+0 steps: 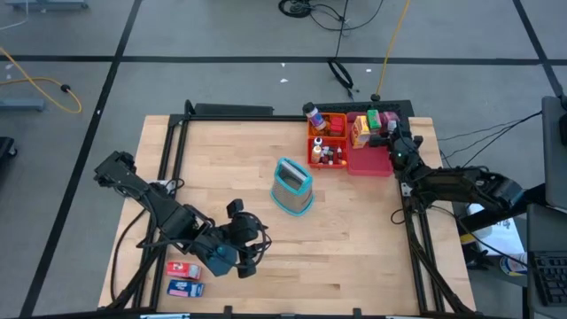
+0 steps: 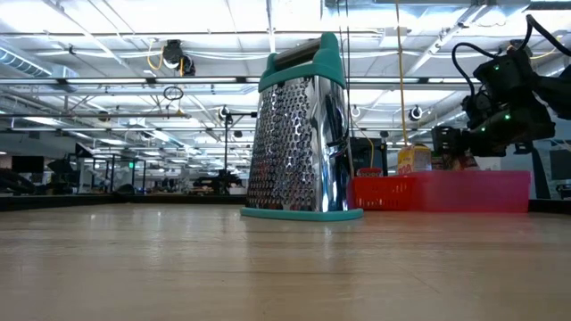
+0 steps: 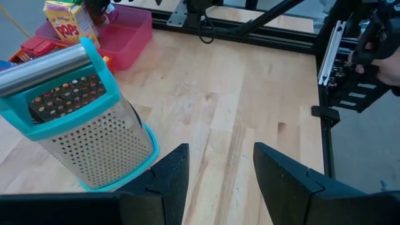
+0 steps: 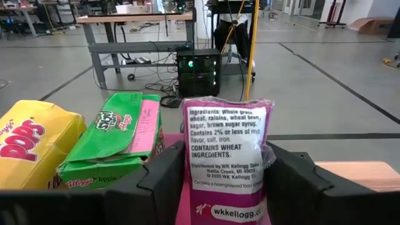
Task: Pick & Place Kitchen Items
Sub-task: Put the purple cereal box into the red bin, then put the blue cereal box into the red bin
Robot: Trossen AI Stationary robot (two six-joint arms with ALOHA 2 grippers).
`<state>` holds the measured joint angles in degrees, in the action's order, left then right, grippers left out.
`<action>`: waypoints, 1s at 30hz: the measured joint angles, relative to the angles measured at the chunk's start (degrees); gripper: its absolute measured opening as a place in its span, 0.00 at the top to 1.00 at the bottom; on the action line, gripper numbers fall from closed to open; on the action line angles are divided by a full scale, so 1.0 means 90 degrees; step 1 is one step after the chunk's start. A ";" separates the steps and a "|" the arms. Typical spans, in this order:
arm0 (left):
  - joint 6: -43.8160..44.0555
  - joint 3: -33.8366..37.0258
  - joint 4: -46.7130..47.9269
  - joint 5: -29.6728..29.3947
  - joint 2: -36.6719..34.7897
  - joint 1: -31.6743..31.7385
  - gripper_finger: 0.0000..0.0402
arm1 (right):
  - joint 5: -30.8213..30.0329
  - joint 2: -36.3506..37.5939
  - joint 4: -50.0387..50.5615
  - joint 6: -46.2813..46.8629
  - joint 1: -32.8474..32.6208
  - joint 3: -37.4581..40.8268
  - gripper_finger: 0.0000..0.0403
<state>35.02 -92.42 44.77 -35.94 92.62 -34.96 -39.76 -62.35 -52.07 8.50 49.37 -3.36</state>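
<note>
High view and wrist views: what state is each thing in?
Grater: upright, mid-table.
Pink tray: holds boxes.
Purple box: upright between right gripper jaws.
Yellow box: tilted.
Green box: lying on its side.
Left gripper: open, empty.
Red box: flat on table.

The counter (image 1: 354, 230) is a light wooden butcher-block top edged by a black metal frame. Near its middle stands a box grater (image 1: 292, 187) with a teal handle and base — upright on the wood. At the far edge, right of centre, an orange tray (image 1: 316, 156) sits beside a pink tray (image 1: 370, 163), the two touching. At the near left corner lie two small boxes — a red box (image 1: 183, 269) and, just nearer, a blue box (image 1: 185, 287), close together and flat on the wood.
</note>
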 joint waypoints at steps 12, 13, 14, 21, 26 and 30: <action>-0.0024 0.0000 0.0000 0.0007 0.0000 0.0000 0.55 | 0.0060 0.0207 -0.0134 -0.0572 -0.0523 0.0000 0.50; -0.0024 0.0000 0.0000 0.0007 0.0000 0.0000 0.55 | 0.0059 0.0297 -0.0145 -0.0627 -0.0562 0.0000 0.50; -0.0024 0.0000 0.0002 0.0007 0.0000 0.0000 0.55 | 0.0049 0.0381 -0.0145 -0.0707 -0.0592 0.0000 0.50; 0.0001 0.0000 0.0002 0.0007 0.0000 -0.0005 0.55 | -0.0313 0.1001 -0.0096 -0.1225 -0.0880 -0.0002 0.46; 0.0030 0.0000 0.0002 0.0005 0.0000 -0.0005 0.55 | -0.0603 0.1325 0.0165 -0.1313 -0.1023 -0.0002 0.43; 0.0127 0.0000 0.0002 0.0015 0.0000 -0.0005 0.55 | -0.0601 0.1524 0.0248 -0.1312 -0.1212 -0.0002 0.41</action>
<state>36.16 -92.42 44.79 -35.80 92.62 -35.00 -45.17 -48.63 -49.84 -3.31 38.46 -3.38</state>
